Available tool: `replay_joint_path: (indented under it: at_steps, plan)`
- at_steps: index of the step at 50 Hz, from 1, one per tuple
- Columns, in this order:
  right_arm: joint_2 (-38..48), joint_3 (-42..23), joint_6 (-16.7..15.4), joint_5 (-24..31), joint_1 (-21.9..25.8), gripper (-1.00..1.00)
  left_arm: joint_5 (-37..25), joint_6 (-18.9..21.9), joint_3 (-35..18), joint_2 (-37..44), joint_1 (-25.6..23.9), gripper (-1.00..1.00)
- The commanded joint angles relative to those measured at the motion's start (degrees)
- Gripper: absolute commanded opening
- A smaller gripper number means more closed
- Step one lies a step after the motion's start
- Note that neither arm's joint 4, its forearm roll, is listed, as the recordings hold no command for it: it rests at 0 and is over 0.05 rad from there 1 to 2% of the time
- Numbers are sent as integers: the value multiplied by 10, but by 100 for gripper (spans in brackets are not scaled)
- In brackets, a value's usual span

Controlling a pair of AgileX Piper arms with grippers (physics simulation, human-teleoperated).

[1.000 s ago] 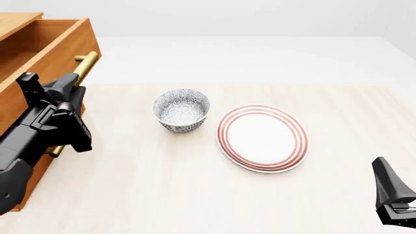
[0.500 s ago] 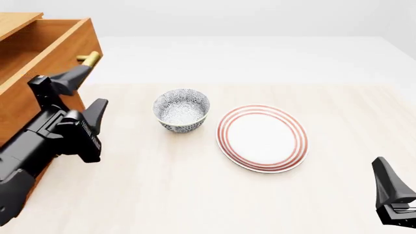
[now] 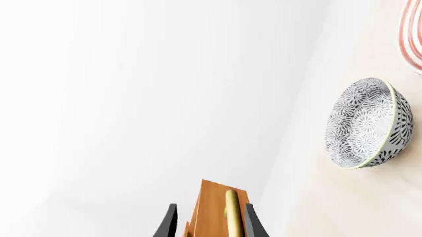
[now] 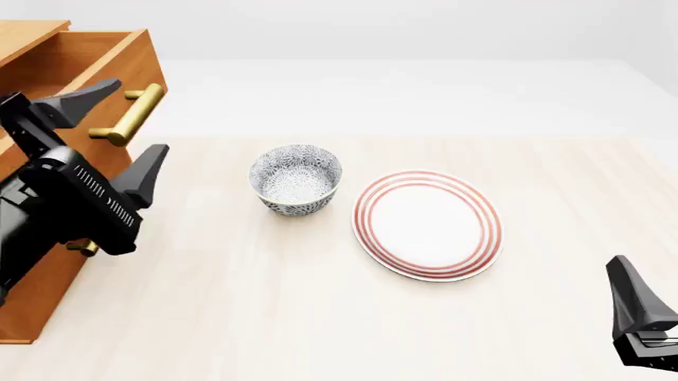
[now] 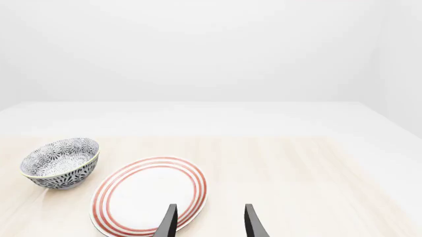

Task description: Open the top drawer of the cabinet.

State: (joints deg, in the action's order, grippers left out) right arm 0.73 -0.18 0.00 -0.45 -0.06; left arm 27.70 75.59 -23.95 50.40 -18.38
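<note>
The orange-brown cabinet [image 4: 27, 305] stands at the table's left edge. Its top drawer [image 4: 132, 59] is pulled out toward the table, brass bar handle [image 4: 135, 113] facing the bowl. My left gripper [image 4: 140, 117] is open, one finger on either side of the handle and a little back from it, touching nothing. In the left wrist view the drawer front [image 3: 212, 210] and handle [image 3: 232, 211] show between the fingertips [image 3: 170, 223]. At the near right corner, far from the cabinet, my right gripper [image 5: 209, 224] hangs open and empty, only partly seen in the front view [image 4: 639, 317].
A patterned blue-white bowl [image 4: 295, 179] sits mid-table, with a red-ringed white plate [image 4: 427, 225] to its right. The end of a lower drawer's brass handle [image 4: 79, 247] pokes out below my left arm.
My left gripper, shut on the top drawer's handle a second ago, has opened, let go and drawn back and up. The drawer stays pulled out. The right arm has not moved.
</note>
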Motion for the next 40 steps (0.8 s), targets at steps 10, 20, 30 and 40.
replay_joint_path:
  at_steps: [10, 20, 30, 40]
  plan:
    - [0, 0, 0, 0, 0, 100, -168, -227, -63, -101, 44, 100]
    - [0, 0, 0, 0, 0, 100, -210, -336, -91, -112, 69, 100]
    - [0, 0, 0, 0, 0, 100, -201, -391, -85, -120, 87, 100]
    - [0, 0, 0, 0, 0, 100, -251, -491, -131, -115, 113, 100]
